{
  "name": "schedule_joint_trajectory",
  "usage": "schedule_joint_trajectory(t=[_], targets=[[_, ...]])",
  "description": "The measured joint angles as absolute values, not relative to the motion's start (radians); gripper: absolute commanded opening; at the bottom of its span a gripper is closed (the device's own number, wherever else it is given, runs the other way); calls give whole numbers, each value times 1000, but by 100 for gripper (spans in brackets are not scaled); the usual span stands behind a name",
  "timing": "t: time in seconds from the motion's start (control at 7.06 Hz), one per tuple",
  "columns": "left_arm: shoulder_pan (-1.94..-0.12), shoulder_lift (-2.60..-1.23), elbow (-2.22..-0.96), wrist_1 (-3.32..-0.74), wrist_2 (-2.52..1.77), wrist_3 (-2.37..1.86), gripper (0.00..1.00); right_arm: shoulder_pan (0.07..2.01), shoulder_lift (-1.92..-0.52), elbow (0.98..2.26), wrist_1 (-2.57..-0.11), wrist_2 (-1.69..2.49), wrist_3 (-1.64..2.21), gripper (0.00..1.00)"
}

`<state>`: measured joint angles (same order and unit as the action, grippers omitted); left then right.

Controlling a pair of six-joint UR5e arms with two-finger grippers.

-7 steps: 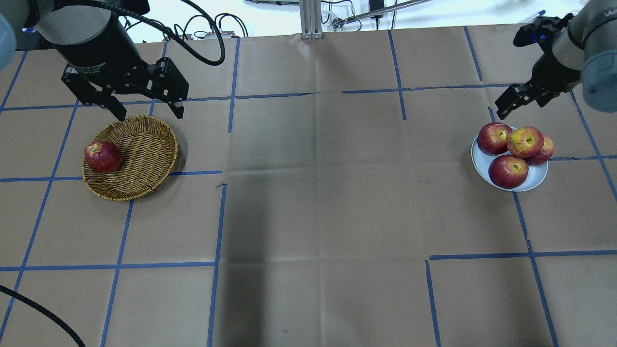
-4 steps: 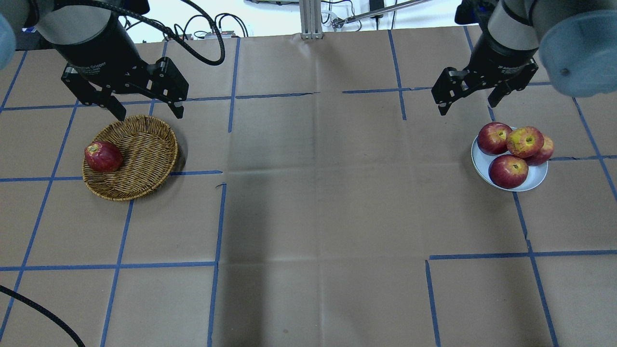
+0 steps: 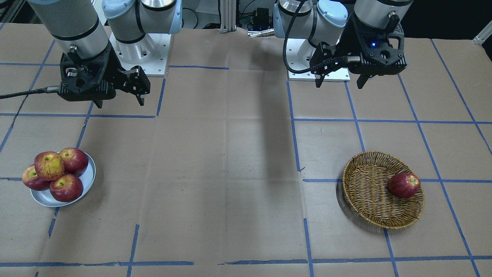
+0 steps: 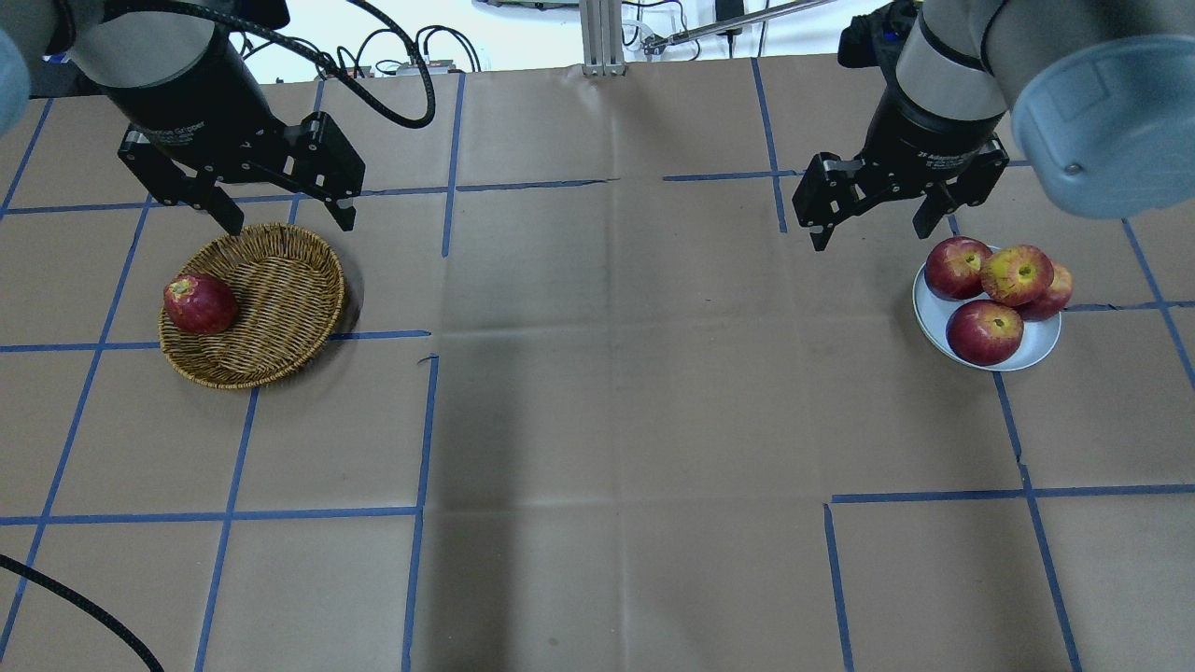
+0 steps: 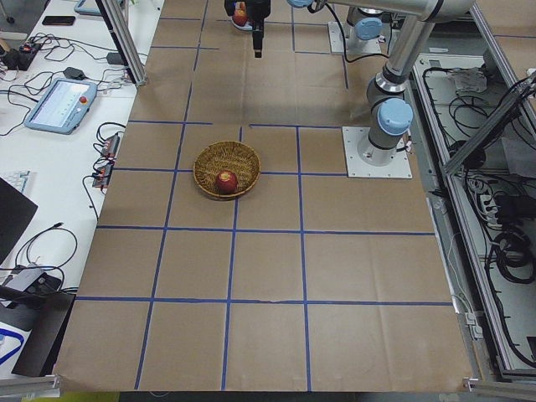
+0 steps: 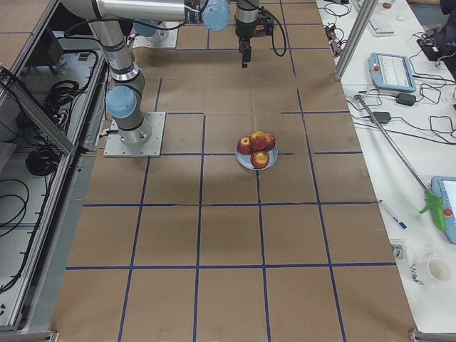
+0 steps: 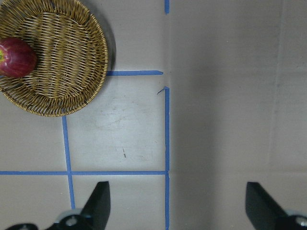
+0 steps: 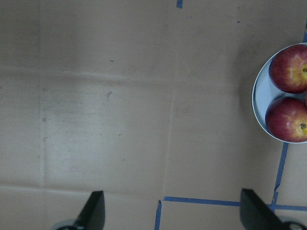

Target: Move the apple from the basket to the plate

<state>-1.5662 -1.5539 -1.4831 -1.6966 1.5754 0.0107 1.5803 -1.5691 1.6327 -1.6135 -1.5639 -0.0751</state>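
The yellow-streaked apple [image 4: 1018,274] lies on top of three darker red apples on the silvery plate [image 4: 1039,352] at the right; it also shows in the front view [image 3: 49,165]. The wicker basket [image 4: 280,280] at the left holds one dark red apple [image 4: 199,303] against its left rim. My left gripper [image 4: 289,222] is open and empty, high over the table to the right of the basket. My right gripper [image 4: 871,238] is open and empty, above the table to the left of the plate. In the right wrist view the plate [image 8: 259,103] sits at the right edge.
The table is covered in brown paper with a blue tape grid. A metal post [image 4: 602,37] and cables stand at the far edge. In the left wrist view the basket [image 7: 72,62] is at the top left.
My right arm has swung in from the far right and turned, so its open gripper now hangs left of the plate. The left arm, basket and apples have not moved.
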Motion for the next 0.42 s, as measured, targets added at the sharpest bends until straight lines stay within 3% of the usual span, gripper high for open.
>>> schedule_joint_trajectory(t=[0.42], targets=[[-1566, -1554, -1485, -1697, 1575, 11, 99, 1571, -1569, 1634, -1609, -1566, -72, 100]])
